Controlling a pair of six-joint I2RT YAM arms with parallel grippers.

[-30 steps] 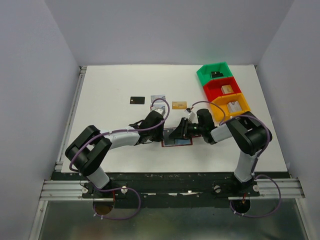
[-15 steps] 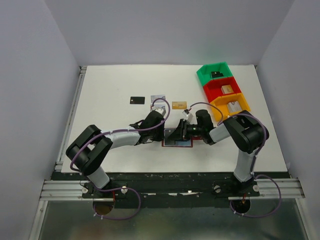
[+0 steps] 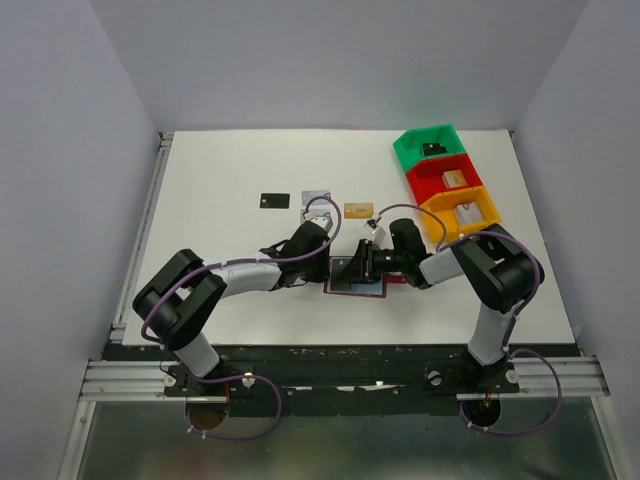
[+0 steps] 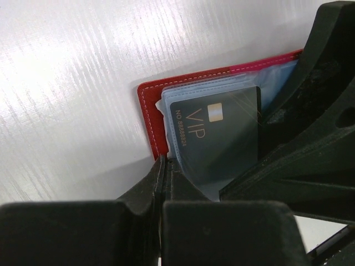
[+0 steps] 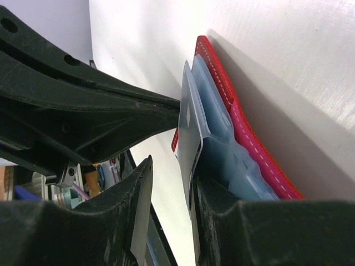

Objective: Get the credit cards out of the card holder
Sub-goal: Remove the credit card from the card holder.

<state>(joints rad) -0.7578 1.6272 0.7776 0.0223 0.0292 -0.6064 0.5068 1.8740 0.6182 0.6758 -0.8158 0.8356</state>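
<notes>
Top external: four credit cards [image 3: 274, 200] on tabletop [image 3: 230, 160]; VIP card [image 4: 216, 138] left in card holder [image 3: 352, 288], left fingers [image 4: 144, 188] pinching its edge, right fingers [image 5: 127, 210] open.

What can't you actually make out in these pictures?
- Top view: card holder mostly under the left claw and right claw; cards left inside uncountable.
- Left wrist view: black VIP card partly covered by the right claw.
- Right wrist view: edge-on card, face unreadable.
- Top view: coloured bins' contents too small.

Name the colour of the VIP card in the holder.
The VIP card is black, gold lettering; best in left wrist view.
</notes>
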